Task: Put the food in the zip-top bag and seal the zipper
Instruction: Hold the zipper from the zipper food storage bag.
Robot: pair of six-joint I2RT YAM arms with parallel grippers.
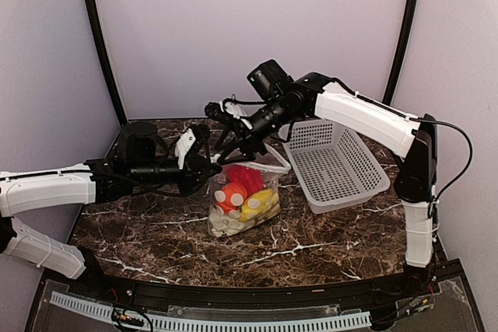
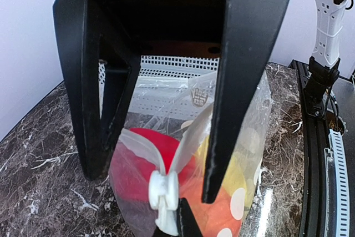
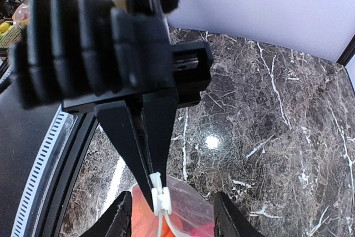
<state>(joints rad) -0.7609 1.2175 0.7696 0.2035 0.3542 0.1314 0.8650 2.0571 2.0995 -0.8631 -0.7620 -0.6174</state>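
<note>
The zip-top bag (image 1: 243,206) sat near the middle of the marble table (image 1: 140,231), its mouth raised toward the back. Through the plastic showed a red pepper (image 1: 245,176), an orange-red round piece (image 1: 230,196), a yellow oblong (image 1: 261,204) and a white lumpy vegetable (image 1: 226,225); grapes could not be made out. No food was visible in the white mesh basket (image 1: 366,184) just to the right, so loading looked finished.

The zipper (image 2: 191,131) strips parted beyond the slider (image 2: 163,192), so sealing seemed unfinished. The left gripper (image 3: 158,190) was pinched on that slider. The right gripper (image 2: 152,184) stood half open, a finger on either side of the bag's top, gripping nothing.
</note>
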